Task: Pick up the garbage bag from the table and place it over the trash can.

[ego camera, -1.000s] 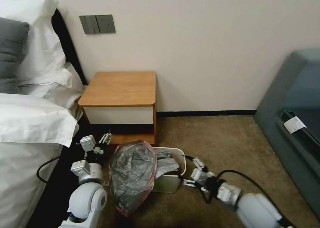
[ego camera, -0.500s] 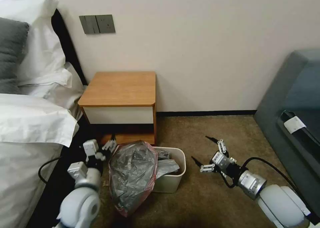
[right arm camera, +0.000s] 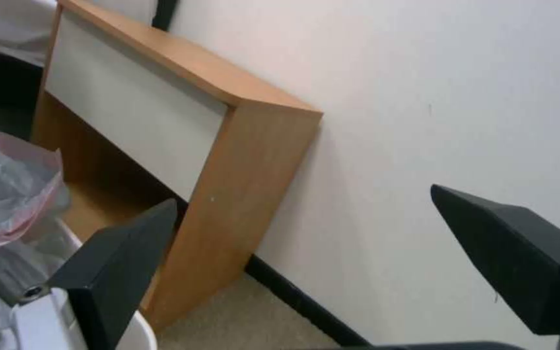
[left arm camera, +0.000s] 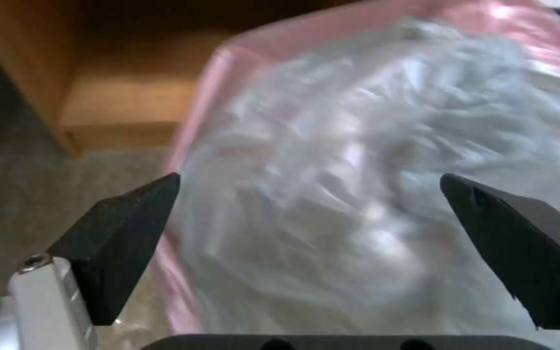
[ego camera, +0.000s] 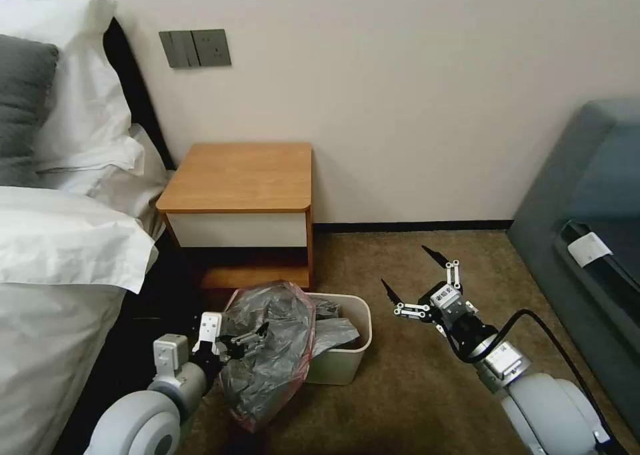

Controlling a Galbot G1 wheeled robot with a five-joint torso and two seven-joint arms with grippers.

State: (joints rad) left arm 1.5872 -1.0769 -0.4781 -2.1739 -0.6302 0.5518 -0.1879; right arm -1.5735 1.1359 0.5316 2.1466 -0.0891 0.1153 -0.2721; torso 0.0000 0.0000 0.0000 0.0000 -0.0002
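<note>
Left gripper [ego camera: 243, 340]: I have it low by the bed side, fingers spread wide, tips right at the bag's crinkled grey face; nothing is clamped between them. My left wrist camera shows both black fingertips [left arm camera: 124, 233] apart with the plastic between and beyond them.

Right gripper [ego camera: 410, 275]: I see it above the carpet, right of the bin and apart from it, fingers wide and holding nothing. It points toward the wall and the nightstand's side.

Garbage bag [ego camera: 270, 348]: partly over the trash can. Its bulk hangs bunched on the bin's left side, reaching the floor, with the pinkish rim band [left arm camera: 332, 24] arching over the top; a grey fold lies inside the bin opening.

Trash can [ego camera: 347, 358]: upright on the carpet, just before the table's low shelf, right rim bare.

Table [ego camera: 243, 175]: against the wall beside the bed, top bare.

Carpet [ego camera: 433, 388]: brown, under everything.
</note>
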